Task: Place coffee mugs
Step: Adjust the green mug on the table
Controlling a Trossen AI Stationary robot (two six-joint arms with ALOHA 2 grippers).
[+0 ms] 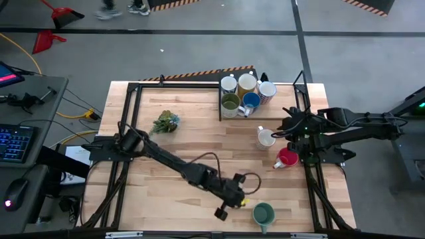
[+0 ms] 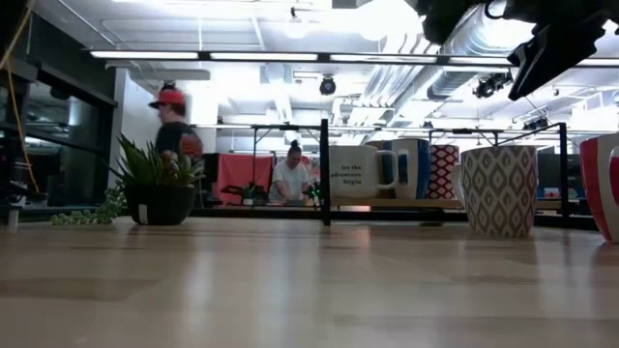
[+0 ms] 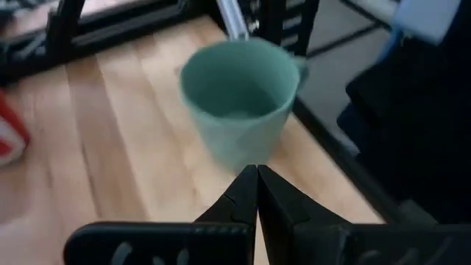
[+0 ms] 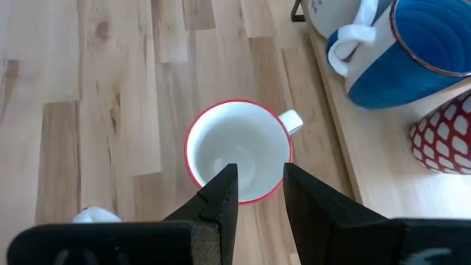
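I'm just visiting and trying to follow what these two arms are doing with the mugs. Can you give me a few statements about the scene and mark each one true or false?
1. The left claw is shut and holds nothing. True.
2. The teal mug lies tipped on its side. False: it stands upright near the table's front edge, just beyond the left claw.
3. The right claw hangs open above the red-rimmed mug. True.
4. All the mugs already sit on the tray. False: five mugs are there; the teal mug, the red-rimmed mug and a white mug stand on the bare table.
5. The plant sprig is inside a mug. False: it lies on the table by itself.
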